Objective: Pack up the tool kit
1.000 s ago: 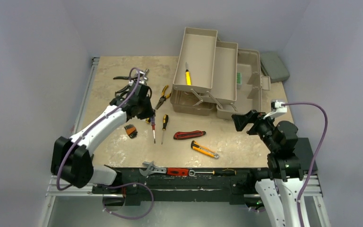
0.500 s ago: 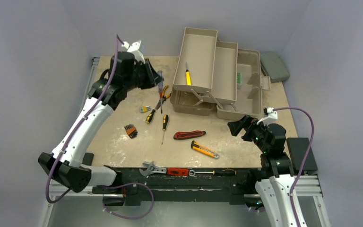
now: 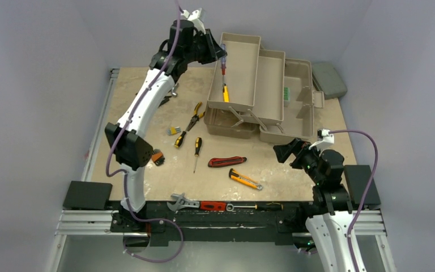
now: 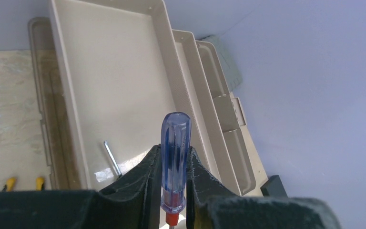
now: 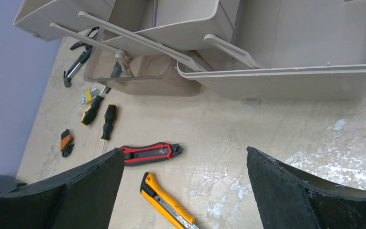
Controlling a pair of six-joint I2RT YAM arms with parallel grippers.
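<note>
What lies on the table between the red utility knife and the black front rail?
The yellow utility knife, apart from both; the top external view shows it.

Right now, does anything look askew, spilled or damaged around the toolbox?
Nothing stands out. The toolbox sits level, trays folded out; the left gripper holds a blue-handled screwdriver over the top tray; a yellow-handled tool lies in that tray, other tools lie on the table.

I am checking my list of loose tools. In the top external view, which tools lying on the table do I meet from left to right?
hex key set → long black-and-yellow screwdriver → red utility knife. Left out for overlap, among others: the pliers and the yellow utility knife.
</note>
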